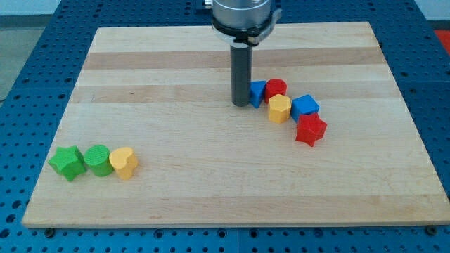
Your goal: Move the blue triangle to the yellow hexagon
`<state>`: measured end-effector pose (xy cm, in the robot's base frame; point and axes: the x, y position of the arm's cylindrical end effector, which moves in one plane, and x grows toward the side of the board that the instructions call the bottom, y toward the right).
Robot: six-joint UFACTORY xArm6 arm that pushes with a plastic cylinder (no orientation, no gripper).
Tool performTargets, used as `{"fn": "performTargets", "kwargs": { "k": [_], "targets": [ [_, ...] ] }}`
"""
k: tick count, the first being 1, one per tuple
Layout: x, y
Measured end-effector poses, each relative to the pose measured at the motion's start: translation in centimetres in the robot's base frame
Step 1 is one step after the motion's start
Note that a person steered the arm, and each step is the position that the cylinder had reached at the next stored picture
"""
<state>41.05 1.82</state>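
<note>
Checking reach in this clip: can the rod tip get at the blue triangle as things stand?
Probably yes. My tip sits right at the blue triangle, on its side toward the view's left, with nothing between them. The yellow hexagon lies just beyond.

The rod (241, 74) stands right in front of the blue triangle (258, 92), covering at most its left edge, so nearly all of it shows just right of centre. My tip (241, 105) looks pressed against it, though actual contact is hidden. Up top, the arm's metal mount (242, 14) is cut off by the frame's upper edge. The blue table (28, 70) runs out past every edge.
</note>
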Motion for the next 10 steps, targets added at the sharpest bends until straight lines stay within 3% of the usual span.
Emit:
{"fn": "performTargets", "kwargs": {
  "k": [1, 3, 7, 10],
  "targets": [
    [0.1, 2.1],
    [-2.4, -7.1],
    [-6.9, 2.9],
    [-1.9, 2.3]
  ]
}}
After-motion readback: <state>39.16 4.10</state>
